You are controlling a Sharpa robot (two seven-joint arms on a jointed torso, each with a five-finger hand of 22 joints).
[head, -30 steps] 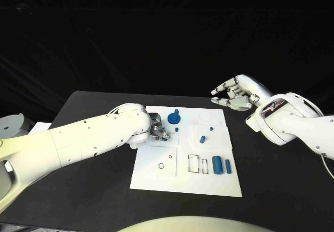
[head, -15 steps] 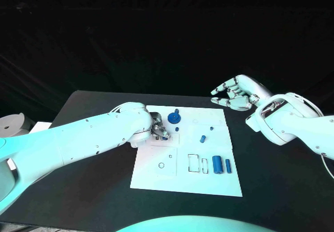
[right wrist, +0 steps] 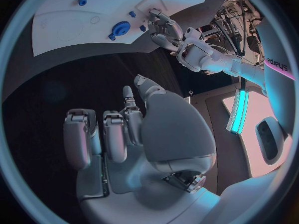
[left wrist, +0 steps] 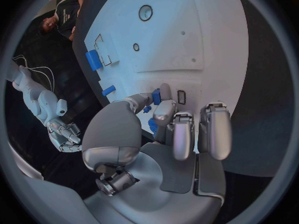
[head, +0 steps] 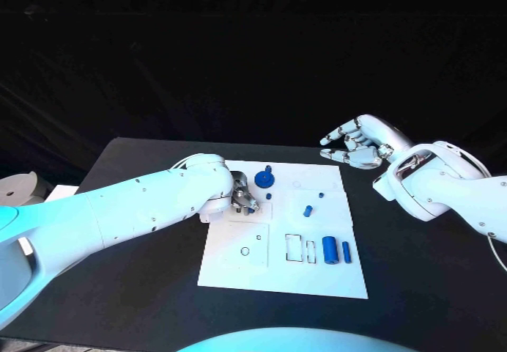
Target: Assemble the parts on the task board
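Note:
The white task board (head: 317,279) lies mid-table. My left hand (head: 244,199) rests low over its far-left area, beside the blue gear (head: 263,178). In the left wrist view the left hand (left wrist: 168,129) pinches a small blue part (left wrist: 156,96) between thumb and a finger, just over the board (left wrist: 187,15). Two small pegs (head: 270,196) (head: 319,195), a short cylinder (head: 308,211), a large cylinder (head: 330,250) and a thin bar (head: 346,252) lie on the board. My right hand (head: 357,145) hangs above the board's far right corner, fingers loosely bent and apart, holding nothing.
A grey round object (head: 16,189) sits off the table's left edge. Outlined slots (head: 297,248) and small holes (head: 245,251) mark the board's near half. From the right wrist, the gear (right wrist: 120,28) and left hand (right wrist: 165,32) show beyond my right hand (right wrist: 137,129).
My left hand has edged slightly right, toward the gear, still low on the board. The right hand has stayed where it was.

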